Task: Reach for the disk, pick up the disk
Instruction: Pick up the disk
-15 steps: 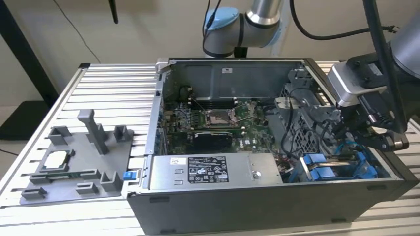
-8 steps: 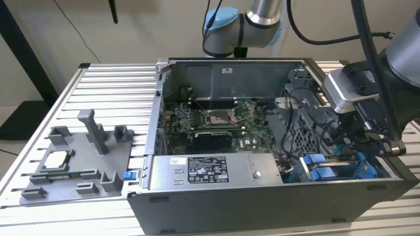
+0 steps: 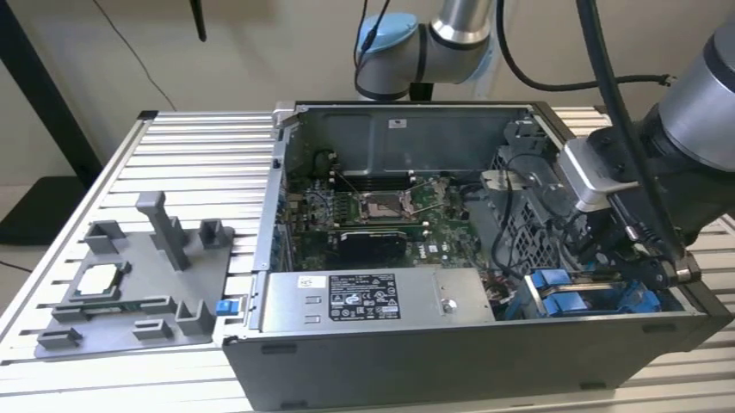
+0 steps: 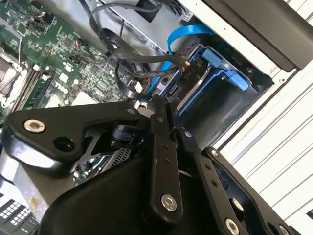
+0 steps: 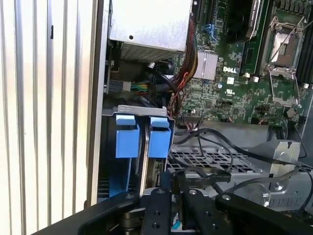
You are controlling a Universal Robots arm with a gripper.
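The disk (image 5: 146,147), blue-framed, stands on edge in the drive bay at a corner of the computer case (image 3: 460,361), hemmed by cables, with the gripper (image 5: 173,196) just above, fingers nearly together, holding nothing.

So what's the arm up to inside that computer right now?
End effector about level with the case's rim, over the drive bay. Disk in its blue carrier seated in the bay, not lifted. Black cables lie beside the two.
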